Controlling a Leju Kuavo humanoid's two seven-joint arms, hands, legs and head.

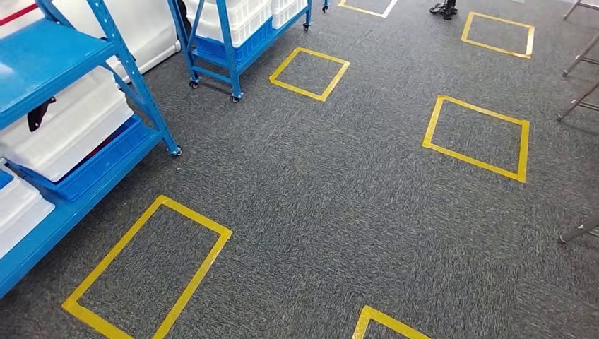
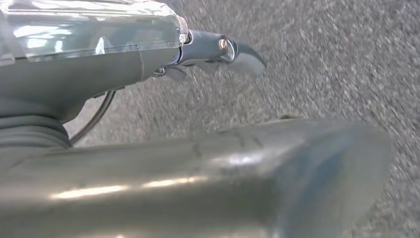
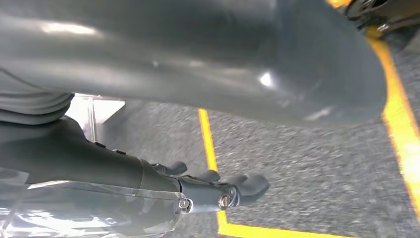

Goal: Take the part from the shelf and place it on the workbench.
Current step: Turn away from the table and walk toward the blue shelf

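we see the blue shelf (image 1: 67, 127) at the far left of our head view, its white bins (image 1: 67, 123) stacked inside; which one holds the part we cannot tell. our left hand (image 2: 198, 54) hangs over the carpet (image 1: 339, 198) with nothing in it, fingers stretched out. our right hand (image 3: 218, 188) hangs likewise, holding nothing. we judge the left arm nearer the shelf.

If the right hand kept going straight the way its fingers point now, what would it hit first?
Probably just floor. In the right wrist view the right hand hangs with its fingers extended over grey speckled carpet, beside a yellow tape line. Nothing else shows ahead of the fingertips, though depth there is hard to judge.
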